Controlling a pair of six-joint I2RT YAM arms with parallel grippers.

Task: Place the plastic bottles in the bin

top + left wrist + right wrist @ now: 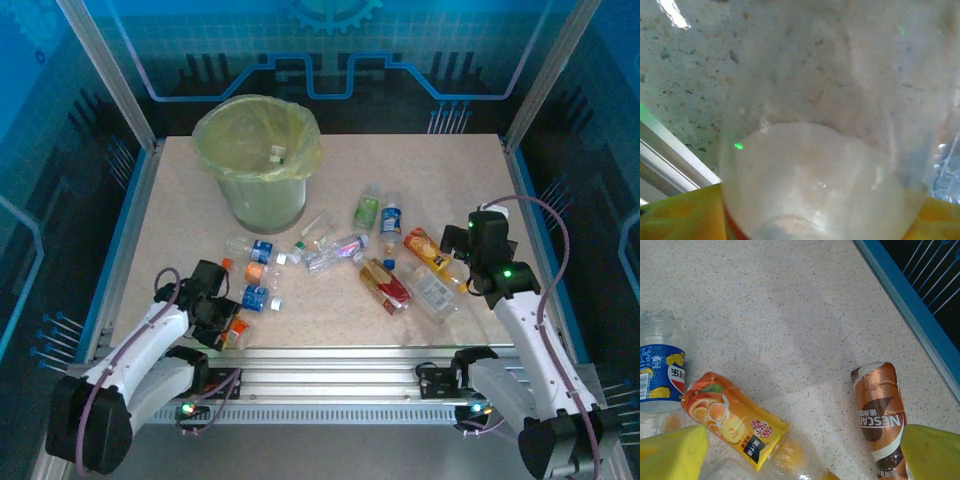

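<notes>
L hand [228, 325] sat low at the near-left corner of the desk [420, 170], tilted down. In its wrist view the yellow pads [675, 215] flanked a clear bottle [815, 150] w/ an orange-red band at its base. The bottle lay btwn them, close on both sides. Couldn't tell if the pads gripped it or just sat beside it. From above, an orange bit showed at the fingertips.

Just ahead of L hand lay two blue-label bottles [258, 298], flat and near each other. Farther ahead and slightly right stood the bin [262, 195], upright, w/ a yellow-green liner folded over the rim, well apart from both hands. Sth small and white lay inside, too small to ID.

Btwn the hands, more bottles lay scattered on the desk: clear ones [335, 250], a green bottle [366, 210] and a red-orange bottle [385, 285].

R hand [455, 245] hovered over the scatter's right end, jaws wide, holding nothing. Below it in the wrist view, all flat on the desk, lay three bottles:
- a cola bottle [657, 375] off to its left
- an orange-label bottle [732, 425] by the left pad
- a brown Nescafé bottle [880, 412] running under the right pad

A blue rail [905, 305] ran beyond, to R hand's right.
</notes>
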